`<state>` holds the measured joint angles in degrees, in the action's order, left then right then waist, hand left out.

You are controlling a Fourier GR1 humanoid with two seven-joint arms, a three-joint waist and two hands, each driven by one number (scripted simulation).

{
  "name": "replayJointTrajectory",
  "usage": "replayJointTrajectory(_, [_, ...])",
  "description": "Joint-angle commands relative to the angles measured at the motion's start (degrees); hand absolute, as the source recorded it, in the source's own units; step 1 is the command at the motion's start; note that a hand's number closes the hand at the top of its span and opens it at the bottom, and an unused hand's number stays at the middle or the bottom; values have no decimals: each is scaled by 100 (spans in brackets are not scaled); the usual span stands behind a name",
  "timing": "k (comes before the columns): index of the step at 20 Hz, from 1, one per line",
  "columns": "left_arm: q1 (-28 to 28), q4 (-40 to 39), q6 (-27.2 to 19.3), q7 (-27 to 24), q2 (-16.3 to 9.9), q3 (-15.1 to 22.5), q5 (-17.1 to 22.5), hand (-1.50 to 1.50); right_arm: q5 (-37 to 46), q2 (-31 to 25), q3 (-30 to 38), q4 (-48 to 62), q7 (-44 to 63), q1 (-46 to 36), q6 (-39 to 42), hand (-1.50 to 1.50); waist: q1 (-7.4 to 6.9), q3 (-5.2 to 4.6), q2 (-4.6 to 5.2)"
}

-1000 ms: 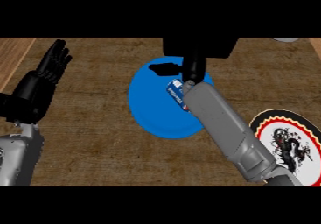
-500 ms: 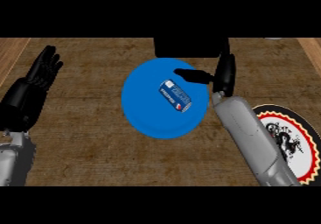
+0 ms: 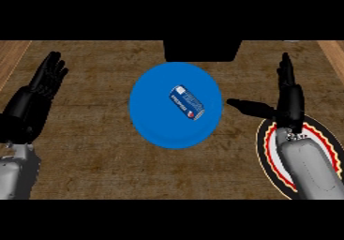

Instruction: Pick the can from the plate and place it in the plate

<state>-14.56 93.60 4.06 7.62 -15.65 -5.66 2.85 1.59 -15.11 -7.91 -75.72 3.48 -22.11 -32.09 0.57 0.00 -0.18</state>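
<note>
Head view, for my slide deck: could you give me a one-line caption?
Blue can lies on the blue plate; open right robot hand beside it, over a patterned plate; left robot hand rests open.

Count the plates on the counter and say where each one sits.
2. A blue plate lies at the centre with the can lying on it. A patterned plate with a dark rim sits at the lower right, largely hidden under the right forearm.

Kitchen counter, dark wood-grain top (image 3: 98, 140), blue plate (image 3: 157, 126), patterned plate (image 3: 271, 154), a can (image 3: 187, 101)
</note>
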Motion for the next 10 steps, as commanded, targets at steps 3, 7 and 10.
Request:
replayJointTrajectory(3, [-186, 4, -83, 212, 91, 75, -185, 0, -287, -600, 470, -872, -269, 1050, 743, -150, -16, 1, 10])
replayJointTrajectory(7, [-66, -325, 14, -264, 152, -108, -192, 0, -95, -545, 630, -1439, -103, 1457, 847, -150, -31, -1, 13])
replayJointTrajectory(10, [-350, -431, 83, -150, 17, -198, -181, 0, -39, -638, 812, -1132, -658, 1746, 980, -150, -19, 0, 19])
